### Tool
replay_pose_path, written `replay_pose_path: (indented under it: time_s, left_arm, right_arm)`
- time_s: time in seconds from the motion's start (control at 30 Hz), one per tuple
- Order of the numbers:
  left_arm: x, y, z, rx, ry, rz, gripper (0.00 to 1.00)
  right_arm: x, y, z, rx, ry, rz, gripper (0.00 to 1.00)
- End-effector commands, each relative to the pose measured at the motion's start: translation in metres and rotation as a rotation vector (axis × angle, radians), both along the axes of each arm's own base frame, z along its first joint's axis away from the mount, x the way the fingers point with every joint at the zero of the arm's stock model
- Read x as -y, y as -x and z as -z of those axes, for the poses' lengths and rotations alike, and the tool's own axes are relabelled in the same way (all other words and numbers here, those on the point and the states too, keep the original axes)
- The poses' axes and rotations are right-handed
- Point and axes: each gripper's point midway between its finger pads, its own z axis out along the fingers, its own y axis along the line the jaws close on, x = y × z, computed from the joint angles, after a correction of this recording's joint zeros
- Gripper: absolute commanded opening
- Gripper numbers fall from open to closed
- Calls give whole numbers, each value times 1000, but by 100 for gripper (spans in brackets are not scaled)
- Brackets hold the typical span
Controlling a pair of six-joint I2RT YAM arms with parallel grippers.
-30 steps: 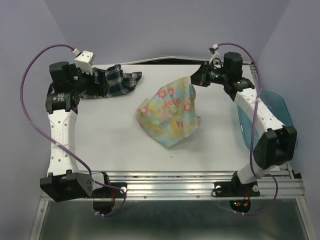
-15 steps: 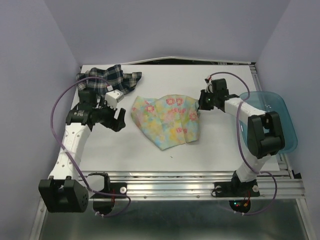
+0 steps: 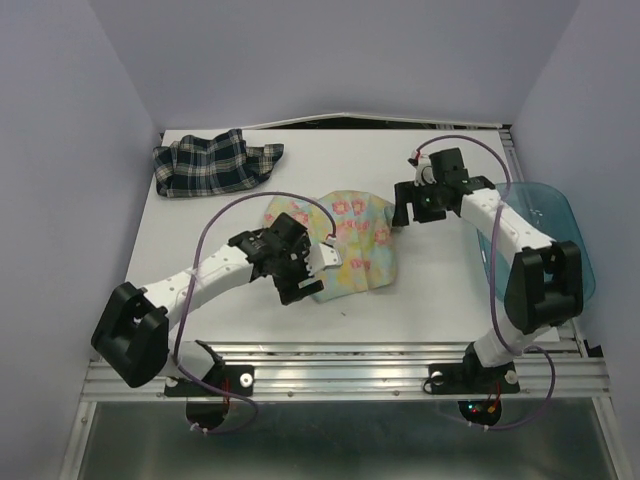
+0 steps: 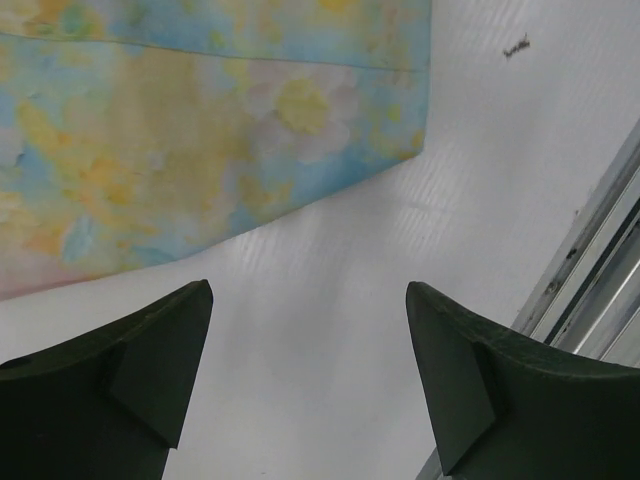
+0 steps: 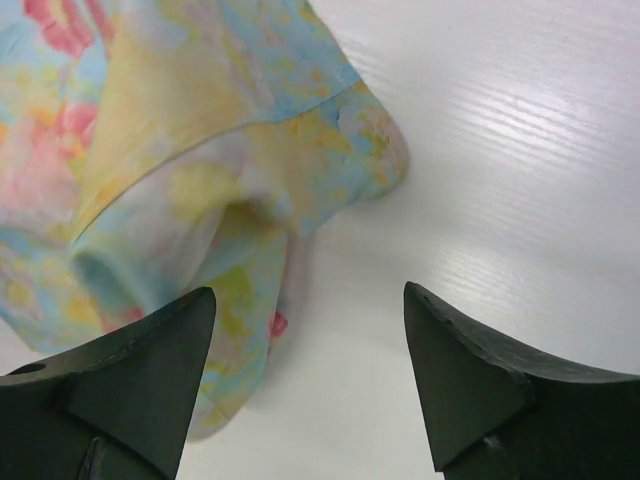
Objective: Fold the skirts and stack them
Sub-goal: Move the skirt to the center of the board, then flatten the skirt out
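Observation:
The plaid skirt (image 3: pixel 215 165) lies crumpled at the table's far left corner, away from both arms. The floral skirt (image 3: pixel 352 238) lies loosely folded mid-table. My left gripper (image 3: pixel 303 285) hovers at its near-left edge, open, with only bare table between the fingers (image 4: pixel 310 330); the floral cloth (image 4: pixel 200 130) is just beyond the tips. My right gripper (image 3: pixel 412 212) stands open at the skirt's far right edge. In the right wrist view a bunched fold of the floral skirt (image 5: pixel 200 170) lies by the left finger (image 5: pixel 130 380), and the gap (image 5: pixel 310 340) is mostly over white table.
A translucent teal bin (image 3: pixel 545 215) sits off the table's right side, beside the right arm. The metal rail (image 4: pixel 600 260) of the near table edge runs close to the left gripper. A small dark speck (image 4: pixel 516 45) lies on the table.
My right gripper has opened and let go of the floral skirt's edge. The left arm has swung from the left side across to the skirt's near edge, staying open.

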Motion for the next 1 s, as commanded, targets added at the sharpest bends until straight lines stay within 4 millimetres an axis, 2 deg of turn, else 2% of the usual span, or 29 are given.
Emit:
replay_pose_path:
  time_s: [0.0,0.07,0.17,0.27,0.37,0.47,0.53,0.57,0.63,0.67,0.73,0.8,0.83,0.87,0.9,0.97]
  left_arm:
    - [1,-1,3,143,-59,196,90]
    - [9,3,8,184,-61,271,90]
    - [18,5,19,257,-89,368,90]
    - [31,4,24,342,-98,439,90]
    - [39,1,33,407,-120,490,90]
    - [47,-2,43,477,-148,538,89]
    - [50,-6,50,502,-177,553,83]
    - [51,-7,53,499,-181,558,83]
    - [47,-15,59,508,-235,532,69]
    - [48,-17,58,511,-233,516,56]
    - [58,-23,47,539,-189,473,43]
    - [69,-22,29,545,-129,456,24]
    - [77,-12,10,522,-64,468,16]
    - [88,1,-12,502,31,480,2]
    - [87,3,-27,515,44,480,0]
    - [97,26,-65,439,166,503,0]
  right_arm:
    - [-1,40,-43,33,-3,-189,80]
    - [-11,68,-36,-28,-75,-268,80]
    - [-16,95,-17,-117,-126,-301,79]
    - [-17,106,-4,-155,-146,-292,79]
    - [-17,105,-4,-151,-145,-282,79]
    - [-14,99,-14,-113,-126,-267,79]
    - [-10,94,-23,-72,-101,-258,79]
    - [-9,93,-26,-59,-93,-256,79]
    - [-6,89,-35,-25,-74,-249,78]
    - [-4,88,-37,-13,-61,-249,78]
    - [-2,87,-39,-5,-50,-242,77]
    - [1,84,-42,12,-34,-238,77]
    - [1,84,-43,15,-35,-238,77]
    - [4,80,-46,28,-30,-229,77]
    - [4,77,-49,38,-29,-229,77]
    - [7,72,-56,61,-25,-226,77]
